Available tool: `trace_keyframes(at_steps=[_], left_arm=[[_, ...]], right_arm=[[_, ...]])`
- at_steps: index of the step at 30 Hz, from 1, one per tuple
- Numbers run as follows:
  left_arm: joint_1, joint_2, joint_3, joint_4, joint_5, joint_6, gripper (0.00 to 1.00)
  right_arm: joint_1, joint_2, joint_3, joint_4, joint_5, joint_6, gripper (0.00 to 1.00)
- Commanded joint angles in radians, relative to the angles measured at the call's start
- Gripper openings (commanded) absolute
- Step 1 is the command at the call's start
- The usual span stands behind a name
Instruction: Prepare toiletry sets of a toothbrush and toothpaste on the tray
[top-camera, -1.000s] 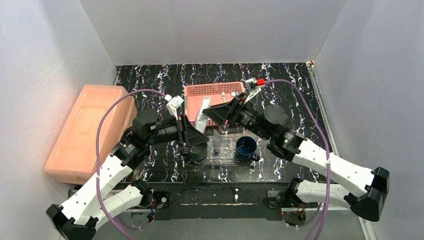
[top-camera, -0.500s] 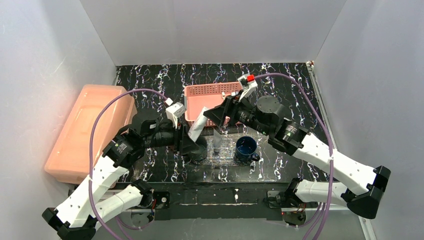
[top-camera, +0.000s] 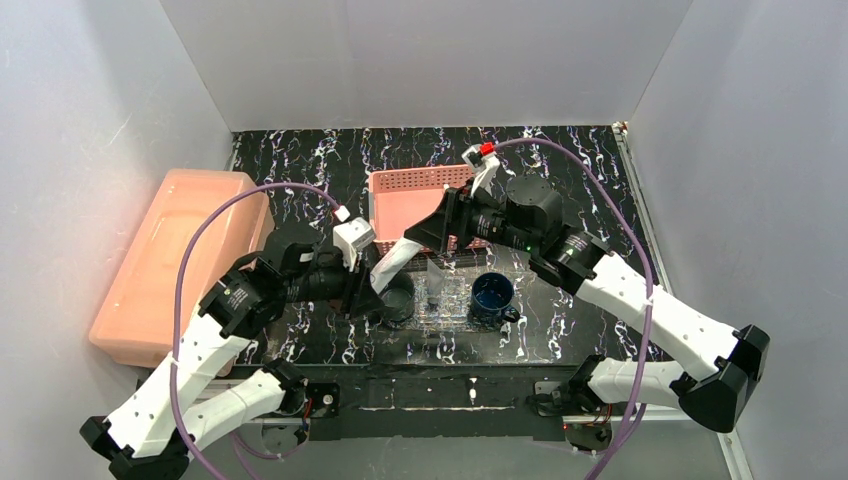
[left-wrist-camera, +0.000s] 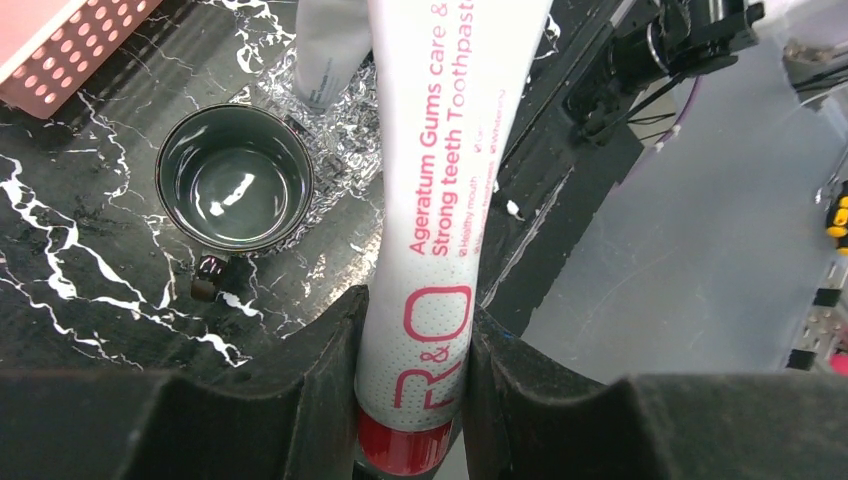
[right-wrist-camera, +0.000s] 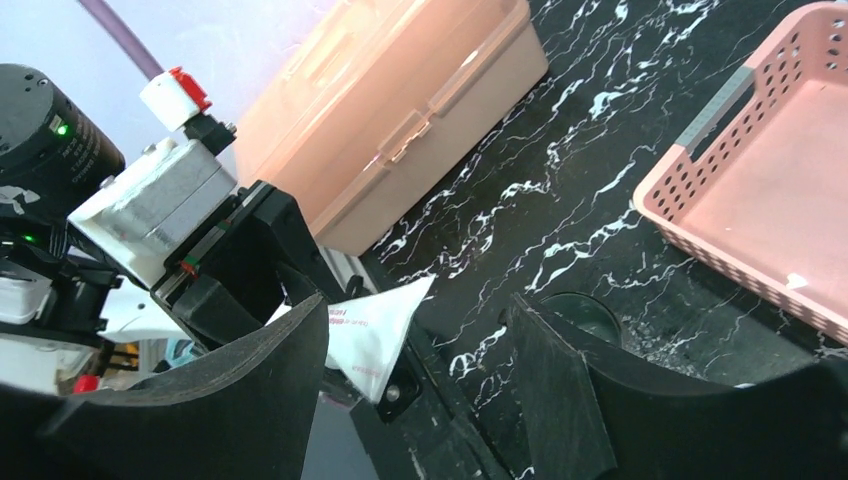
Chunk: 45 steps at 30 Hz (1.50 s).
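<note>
From above, your left gripper holds a white toothpaste tube slanting up over the dark cup. The glittery clear tray lies between that cup and a blue cup, just in front of the pink basket. The right gripper hangs near the tube's upper end. A salmon box sits far left.

In your left wrist view, the fingers are clamped on the tube's red-capped end. A second tube rests on the tray beside the dark cup.

In your right wrist view, the jaws stand wide apart and grip nothing. The tube's flat crimped end shows in the gap. You cannot tell whether it touches a finger.
</note>
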Motion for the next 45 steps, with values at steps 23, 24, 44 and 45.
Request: trace_keyframes(at_steps=[23, 24, 44, 45], left_arm=[[-0.29, -0.062, 0.008, -0.043, -0.403, 0.148, 0.0], [-0.293, -0.06, 0.009, -0.042, -0.403, 0.148, 0.0], [-0.318, -0.025, 0.01, -0.043, -0.444, 0.148, 0.0], [-0.318, -0.022, 0.011, -0.043, -0.441, 0.148, 0.0]], right_arm=[[-0.054, 0.053, 0.009, -0.026, -0.434, 0.16, 0.72], [-0.054, 0.05, 0.003, -0.014, -0.441, 0.168, 0.71], [-0.054, 0.061, -0.062, 0.048, -0.479, 0.211, 0.49], [-0.054, 0.06, -0.067, 0.052, -0.477, 0.212, 0.47]])
